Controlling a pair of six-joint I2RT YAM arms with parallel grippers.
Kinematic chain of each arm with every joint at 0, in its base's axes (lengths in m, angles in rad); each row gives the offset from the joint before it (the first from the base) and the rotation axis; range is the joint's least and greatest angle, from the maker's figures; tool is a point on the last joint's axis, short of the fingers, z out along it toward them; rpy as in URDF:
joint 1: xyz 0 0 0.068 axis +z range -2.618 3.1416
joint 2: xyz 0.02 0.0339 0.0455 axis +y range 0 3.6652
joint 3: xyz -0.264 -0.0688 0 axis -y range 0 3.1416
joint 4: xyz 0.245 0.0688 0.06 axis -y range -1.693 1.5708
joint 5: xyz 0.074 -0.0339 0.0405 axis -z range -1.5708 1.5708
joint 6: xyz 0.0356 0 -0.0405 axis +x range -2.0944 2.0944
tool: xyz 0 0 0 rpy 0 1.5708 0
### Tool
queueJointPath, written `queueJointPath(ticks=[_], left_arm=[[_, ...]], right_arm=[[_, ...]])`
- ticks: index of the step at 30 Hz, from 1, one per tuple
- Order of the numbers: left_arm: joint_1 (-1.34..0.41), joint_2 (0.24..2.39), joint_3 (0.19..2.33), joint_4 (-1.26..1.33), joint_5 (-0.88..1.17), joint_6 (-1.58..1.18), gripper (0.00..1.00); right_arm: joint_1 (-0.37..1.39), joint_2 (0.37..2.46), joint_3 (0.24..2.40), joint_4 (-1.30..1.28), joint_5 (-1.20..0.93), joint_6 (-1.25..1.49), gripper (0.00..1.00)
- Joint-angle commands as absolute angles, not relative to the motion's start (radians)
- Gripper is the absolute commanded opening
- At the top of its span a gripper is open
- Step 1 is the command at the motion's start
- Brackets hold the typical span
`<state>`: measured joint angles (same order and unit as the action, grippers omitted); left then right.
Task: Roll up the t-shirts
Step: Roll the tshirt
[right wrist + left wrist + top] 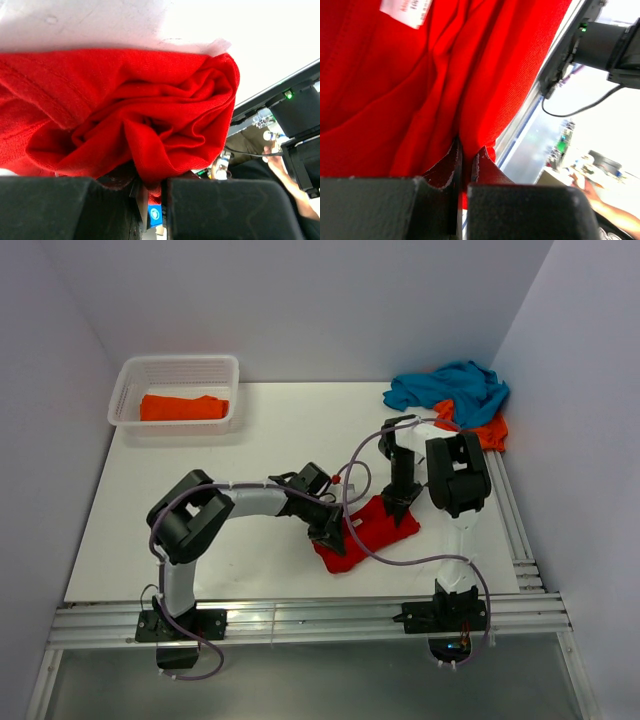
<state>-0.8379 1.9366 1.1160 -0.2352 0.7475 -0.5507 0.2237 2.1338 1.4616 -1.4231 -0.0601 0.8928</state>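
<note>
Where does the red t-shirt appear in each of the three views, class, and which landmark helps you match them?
Top external: the red t-shirt lies at low centre, on the table, close to its near edge.
Left wrist: the red t-shirt fills the left and upper picture.
Right wrist: the red t-shirt is bunched across the middle.
Shared landmark: the metal rail.

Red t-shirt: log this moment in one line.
red t-shirt: bunched | left gripper: shut on it | right gripper: shut on it
</note>
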Motion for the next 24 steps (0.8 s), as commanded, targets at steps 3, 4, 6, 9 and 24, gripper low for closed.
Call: queueJointPath(ticks=[3, 4, 6, 9, 24], left_arm=[[-0.764, 2.051, 1.040, -0.410, 0.764, -0.495, 0.00], [-0.759, 2.068, 1.040, -0.413, 0.779, -0.495, 0.00], [-0.755, 2.106, 1.040, -0.416, 0.793, -0.495, 0.00], [-0.755, 2.129, 1.037, -0.411, 0.834, -0.505, 0.00], [-0.844, 2.031, 0.960, -0.363, 0.856, -0.618, 0.01]], right_arm=[[0.186, 2.183, 1.500, -1.447, 0.146, 0.925, 0.02], [0.184, 2.189, 1.502, -1.447, 0.147, 0.922, 0.02], [0.184, 2.204, 1.497, -1.447, 0.164, 0.916, 0.00], [0.184, 2.200, 1.465, -1.447, 0.198, 0.905, 0.00], [0.167, 2.105, 1.276, -1.440, 0.238, 0.894, 0.05]])
